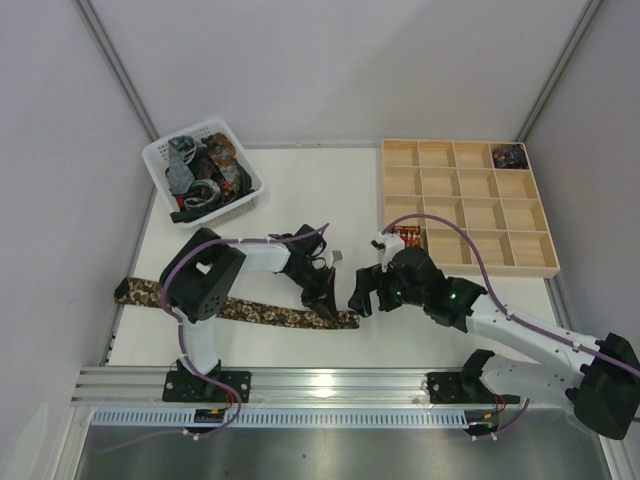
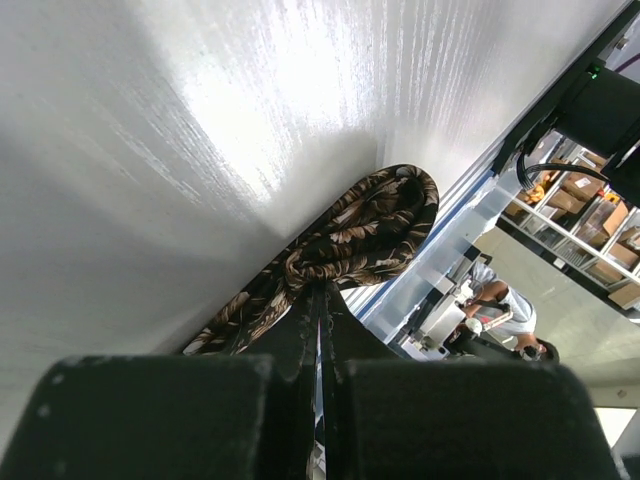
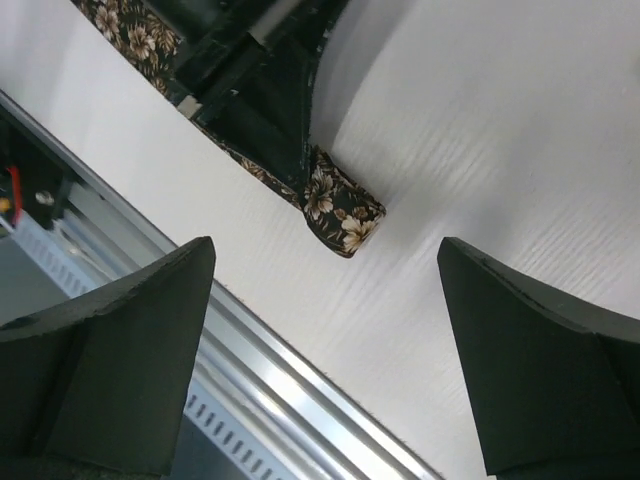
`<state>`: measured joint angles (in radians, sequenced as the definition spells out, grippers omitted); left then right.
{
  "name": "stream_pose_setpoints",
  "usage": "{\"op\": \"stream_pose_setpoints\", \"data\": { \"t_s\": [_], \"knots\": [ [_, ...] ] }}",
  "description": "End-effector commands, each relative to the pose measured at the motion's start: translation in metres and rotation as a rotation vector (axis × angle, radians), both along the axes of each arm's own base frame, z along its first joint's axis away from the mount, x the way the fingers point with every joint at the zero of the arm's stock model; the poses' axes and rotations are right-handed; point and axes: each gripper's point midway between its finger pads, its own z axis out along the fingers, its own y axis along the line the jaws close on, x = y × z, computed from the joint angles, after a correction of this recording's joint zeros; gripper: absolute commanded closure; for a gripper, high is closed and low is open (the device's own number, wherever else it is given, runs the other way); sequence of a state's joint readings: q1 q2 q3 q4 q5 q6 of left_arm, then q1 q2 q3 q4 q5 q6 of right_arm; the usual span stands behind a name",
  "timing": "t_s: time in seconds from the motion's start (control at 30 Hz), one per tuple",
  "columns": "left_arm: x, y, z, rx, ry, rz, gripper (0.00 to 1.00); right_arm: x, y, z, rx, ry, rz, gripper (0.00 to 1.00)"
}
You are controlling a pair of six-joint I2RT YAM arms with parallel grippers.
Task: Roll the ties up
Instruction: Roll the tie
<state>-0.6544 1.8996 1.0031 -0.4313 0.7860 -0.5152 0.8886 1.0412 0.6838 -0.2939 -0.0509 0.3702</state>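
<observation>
A dark brown tie with tan floral print [image 1: 250, 310] lies stretched along the near part of the white table, from the left edge to the middle. My left gripper [image 1: 328, 308] is shut on its right end, where the fabric folds over into a small loop [image 2: 370, 230]. The folded end also shows in the right wrist view [image 3: 340, 212], below the left gripper's fingers [image 3: 275, 115]. My right gripper [image 1: 358, 297] is open and empty, just right of that end, its fingers [image 3: 130, 360] spread wide above the table's near edge. More ties lie in the white basket [image 1: 160, 150].
A wooden compartment tray [image 1: 468, 262] stands at the back right, with a rolled tie in its far right corner cell [image 1: 509, 155] and another near its left edge [image 1: 410, 236]. An aluminium rail [image 1: 330, 385] runs along the near table edge.
</observation>
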Motion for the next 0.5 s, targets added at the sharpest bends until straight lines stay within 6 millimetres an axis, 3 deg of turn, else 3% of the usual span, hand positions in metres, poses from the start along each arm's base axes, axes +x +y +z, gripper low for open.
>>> {"op": "stream_pose_setpoints", "data": {
  "t_s": [0.0, 0.07, 0.1, 0.13, 0.2, 0.43, 0.47],
  "knots": [
    [0.01, -0.001, 0.001, -0.022, -0.027, -0.014, 0.99, -0.01, 0.001, 0.003, 0.189, 0.24, -0.13, 0.05],
    [0.01, 0.0, 0.001, -0.017, -0.029, -0.013, 1.0, -0.012, -0.003, -0.014, 0.204, 0.316, -0.172, 0.11],
    [0.01, 0.001, 0.0, -0.017, -0.031, -0.014, 0.99, -0.009, -0.001, -0.013, 0.254, 0.354, -0.191, 0.19],
    [0.01, 0.001, -0.001, -0.014, -0.029, -0.014, 1.0, -0.013, -0.003, -0.027, 0.249, 0.392, -0.199, 0.21],
    [0.009, 0.002, -0.001, -0.012, -0.024, -0.012, 1.0, -0.01, 0.0, -0.03, 0.284, 0.414, -0.22, 0.26],
    [0.007, 0.004, -0.005, -0.003, -0.019, -0.007, 1.0, -0.015, 0.002, -0.065, 0.248, 0.531, -0.211, 0.28],
    [0.008, 0.003, -0.004, -0.005, -0.022, -0.008, 0.99, -0.009, 0.008, -0.061, 0.272, 0.514, -0.197, 0.28]
  ]
}}
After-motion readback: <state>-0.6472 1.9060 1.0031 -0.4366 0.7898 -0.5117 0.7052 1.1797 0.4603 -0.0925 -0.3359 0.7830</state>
